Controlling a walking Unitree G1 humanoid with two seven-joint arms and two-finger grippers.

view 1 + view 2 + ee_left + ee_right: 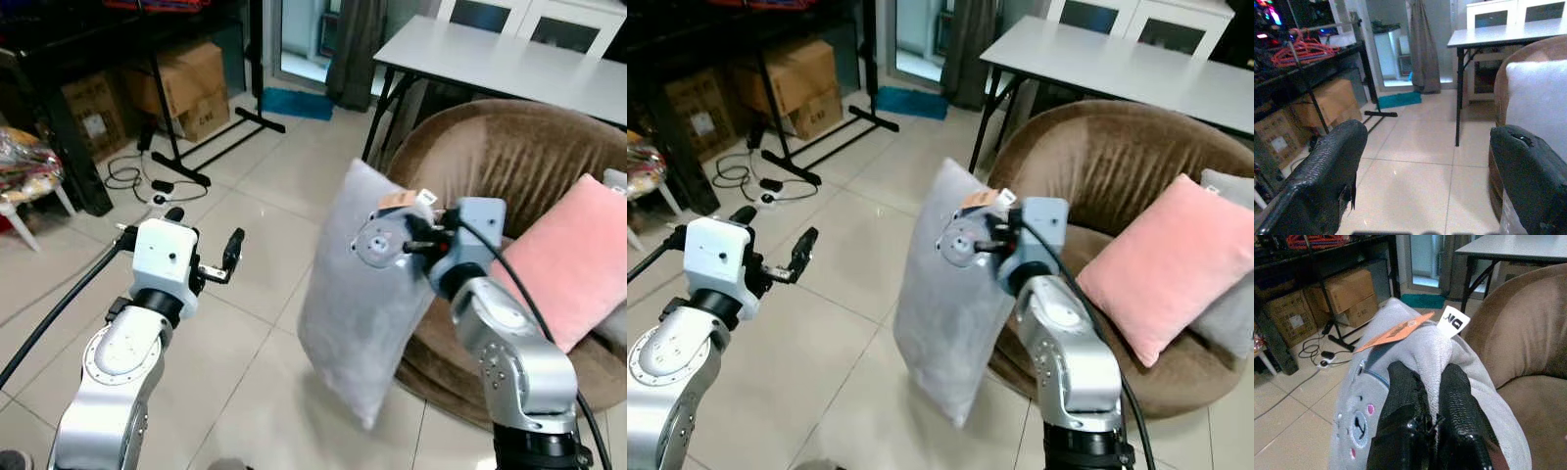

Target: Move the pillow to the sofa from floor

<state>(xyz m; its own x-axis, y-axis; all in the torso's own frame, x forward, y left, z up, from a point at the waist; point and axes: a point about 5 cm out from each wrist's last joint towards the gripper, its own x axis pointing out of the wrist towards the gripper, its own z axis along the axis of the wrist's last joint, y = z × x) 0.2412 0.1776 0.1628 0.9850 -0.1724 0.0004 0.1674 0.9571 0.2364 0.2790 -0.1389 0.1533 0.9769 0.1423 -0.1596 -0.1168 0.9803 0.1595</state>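
A pale grey pillow [353, 313] with an orange tag hangs upright in the air, clear of the floor, just in front of the brown round sofa [509, 157]. My right gripper [1431, 396] is shut on the pillow's top corner [1425, 345], pinching the fabric between its black fingers [1457, 396]. My left gripper [211, 257] is raised to the left of the pillow, open and holding nothing. In the left wrist view its two fingertips [1327, 166] stand wide apart, with the pillow [1537, 103] beyond them.
A pink cushion [568, 255] leans on the sofa seat, with a grey one [1229, 294] beside it. A white table [509, 59] stands behind the sofa. Cardboard boxes [186, 83], a black stand [196, 127] and cables [132, 181] lie at the left. Tiled floor lies between.
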